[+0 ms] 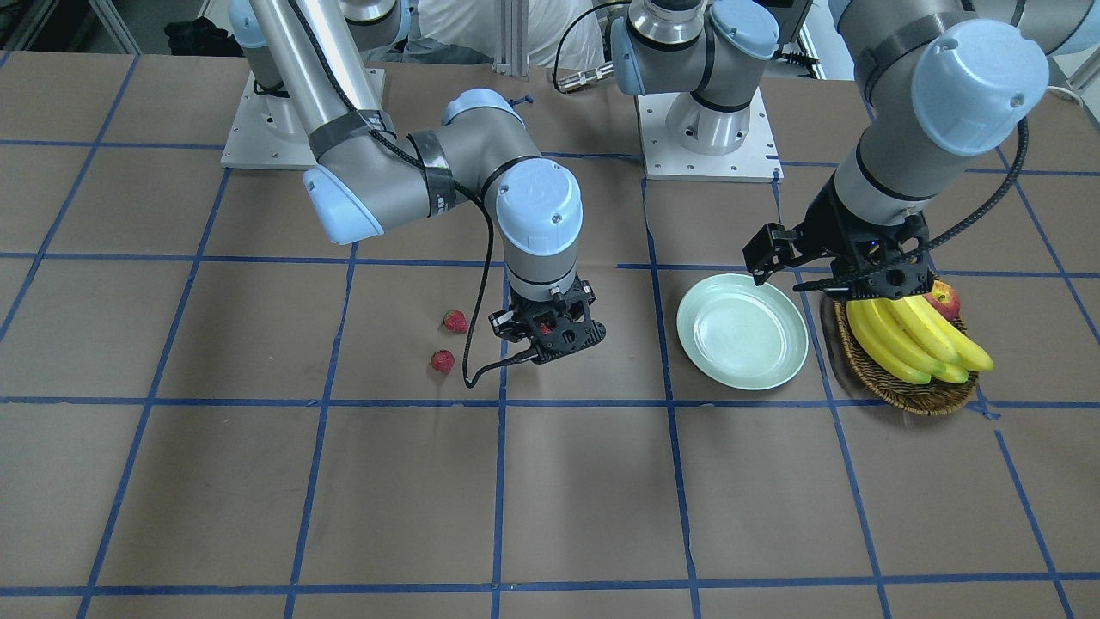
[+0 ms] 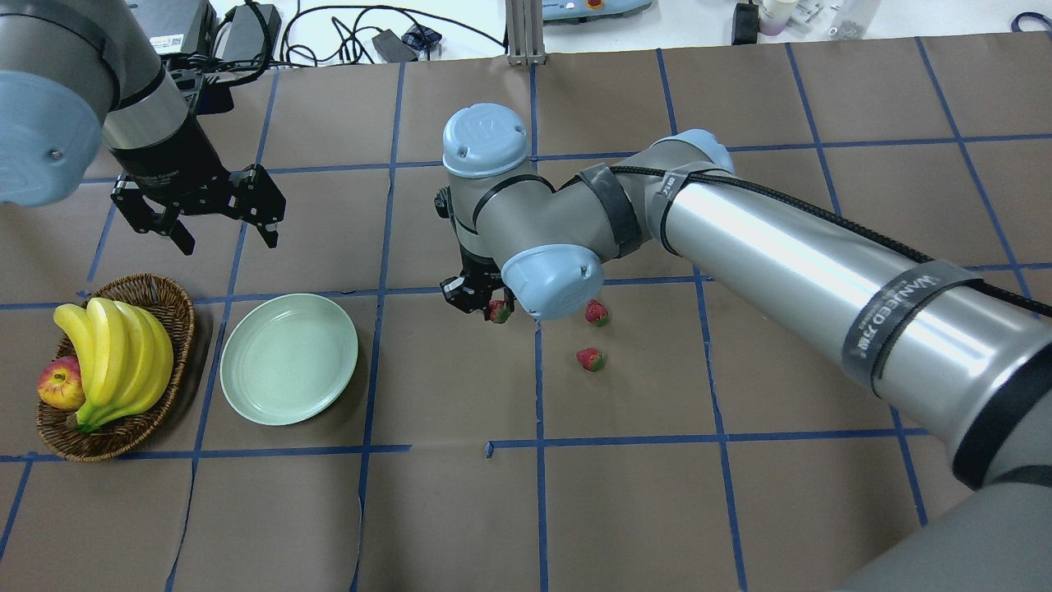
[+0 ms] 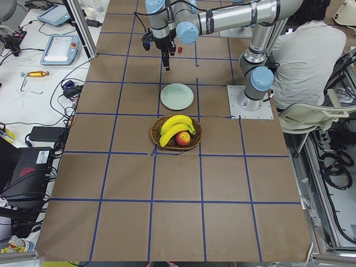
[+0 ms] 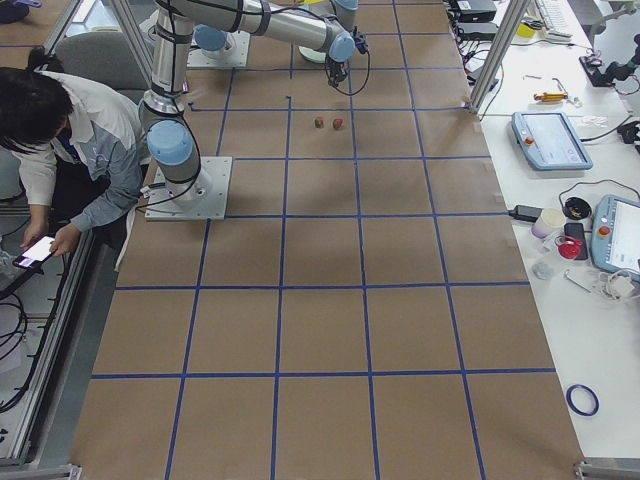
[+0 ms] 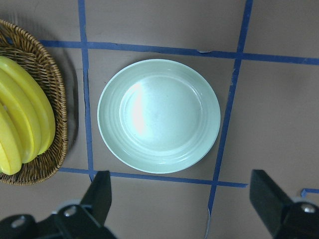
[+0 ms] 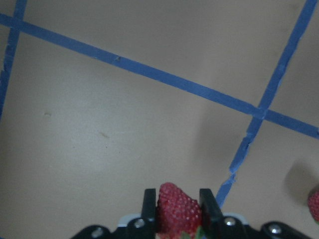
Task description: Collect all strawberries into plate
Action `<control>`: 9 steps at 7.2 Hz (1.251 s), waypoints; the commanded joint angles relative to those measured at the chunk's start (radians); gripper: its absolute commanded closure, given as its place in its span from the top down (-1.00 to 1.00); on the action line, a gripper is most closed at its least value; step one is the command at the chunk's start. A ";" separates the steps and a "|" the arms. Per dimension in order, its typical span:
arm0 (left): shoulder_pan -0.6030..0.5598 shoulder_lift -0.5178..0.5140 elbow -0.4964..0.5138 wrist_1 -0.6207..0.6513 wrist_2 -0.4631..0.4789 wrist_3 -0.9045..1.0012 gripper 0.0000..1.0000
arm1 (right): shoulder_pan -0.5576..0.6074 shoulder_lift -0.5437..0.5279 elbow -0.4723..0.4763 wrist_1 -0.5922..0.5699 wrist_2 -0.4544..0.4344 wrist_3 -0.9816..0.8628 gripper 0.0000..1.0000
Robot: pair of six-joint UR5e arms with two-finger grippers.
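Note:
My right gripper [image 6: 177, 196] is shut on a red strawberry [image 6: 178, 211], held low over the table; the berry also shows under the wrist in the overhead view [image 2: 498, 312]. Two more strawberries [image 2: 597, 312] [image 2: 590, 359] lie on the paper just to its right, and they show in the front view [image 1: 455, 321] [image 1: 443, 361]. The pale green plate [image 2: 288, 370] sits empty to the left, about one grid square from the right gripper. My left gripper [image 2: 226, 237] is open and empty, hovering beyond the plate's far edge; its wrist view looks down on the plate [image 5: 158, 115].
A brown wicker basket [image 2: 177, 316] with bananas [image 2: 115, 353] and a red-yellow apple [image 2: 59, 385] stands right beside the plate on its left. Brown paper with blue tape lines covers the table. A person sits behind the robot in the side views.

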State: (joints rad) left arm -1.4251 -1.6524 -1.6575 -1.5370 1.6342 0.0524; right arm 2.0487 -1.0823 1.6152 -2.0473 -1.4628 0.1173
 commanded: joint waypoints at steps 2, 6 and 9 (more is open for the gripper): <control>0.000 -0.001 -0.002 0.000 -0.002 0.000 1.00 | 0.004 0.064 0.002 -0.004 0.064 0.001 -0.59; 0.000 -0.003 -0.022 0.003 0.001 0.003 1.00 | 0.004 0.067 0.002 -0.005 0.070 -0.002 1.00; -0.009 -0.003 -0.024 0.002 0.001 0.000 1.00 | -0.030 -0.042 0.005 0.027 -0.032 0.008 1.00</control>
State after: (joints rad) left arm -1.4306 -1.6552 -1.6806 -1.5347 1.6352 0.0527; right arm 2.0370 -1.0805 1.6201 -2.0381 -1.4425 0.1239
